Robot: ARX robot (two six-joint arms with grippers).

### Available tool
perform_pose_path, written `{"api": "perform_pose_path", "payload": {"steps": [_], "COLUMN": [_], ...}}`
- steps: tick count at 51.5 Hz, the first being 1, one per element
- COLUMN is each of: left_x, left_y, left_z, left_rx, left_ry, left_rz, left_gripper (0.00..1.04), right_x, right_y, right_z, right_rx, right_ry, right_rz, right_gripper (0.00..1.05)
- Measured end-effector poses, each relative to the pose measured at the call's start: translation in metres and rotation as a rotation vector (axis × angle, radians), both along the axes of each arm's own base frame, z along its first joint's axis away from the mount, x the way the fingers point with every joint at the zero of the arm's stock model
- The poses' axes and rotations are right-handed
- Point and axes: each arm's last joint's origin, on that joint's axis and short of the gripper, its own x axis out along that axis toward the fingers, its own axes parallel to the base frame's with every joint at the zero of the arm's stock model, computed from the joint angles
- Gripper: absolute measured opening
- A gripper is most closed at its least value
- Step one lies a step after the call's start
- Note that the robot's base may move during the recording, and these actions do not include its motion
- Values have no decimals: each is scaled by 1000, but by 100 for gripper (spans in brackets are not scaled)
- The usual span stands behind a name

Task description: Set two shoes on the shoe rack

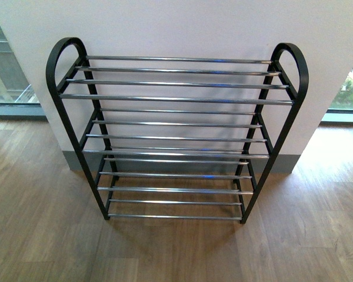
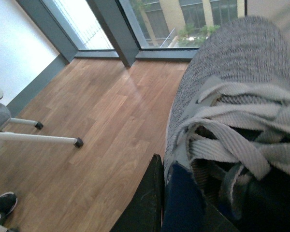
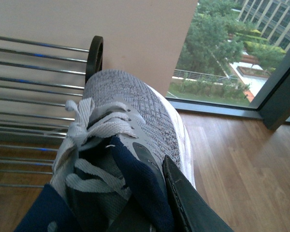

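The shoe rack (image 1: 176,98) stands against a white wall in the front view, black frame with chrome rod shelves, all tiers bare. Neither arm nor shoe shows in that view. In the left wrist view a grey knit sneaker (image 2: 232,96) with pale laces and a navy collar fills the right part of the frame; my left gripper (image 2: 166,203) is shut on its collar edge, one black finger (image 2: 145,203) outside it. In the right wrist view my right gripper (image 3: 157,193) is shut on the other grey knit sneaker (image 3: 130,106) at its navy collar. That shoe's toe points toward the rack's rods (image 3: 34,82).
Wooden floor (image 1: 41,235) surrounds the rack. Floor-to-ceiling windows (image 3: 222,53) flank the wall. White metal legs with black feet (image 2: 38,137) stretch over the floor in the left wrist view, and a dark shoe (image 2: 2,205) lies near the frame corner.
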Motion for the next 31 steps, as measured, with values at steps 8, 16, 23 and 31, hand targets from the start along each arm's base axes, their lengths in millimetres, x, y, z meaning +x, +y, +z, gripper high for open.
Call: {"api": "perform_pose_path", "payload": {"steps": [8, 16, 23, 31], "left_x": [0, 0, 0, 0], "left_y": [0, 1, 0, 0], "left_z": [0, 0, 0, 0], "left_rx": [0, 7, 4, 1], "left_ry": [0, 0, 0, 0], "left_rz": [1, 19, 9, 4], "left_gripper": [2, 2, 2, 2], "right_x": [0, 0, 0, 1], "right_y": [0, 1, 0, 1], "right_z": [0, 0, 0, -1], "right_rx": [2, 3, 1, 28], "right_ry": [-1, -2, -1, -91], "right_rz": [9, 21, 12, 96], "right_gripper": [1, 1, 1, 1]}}
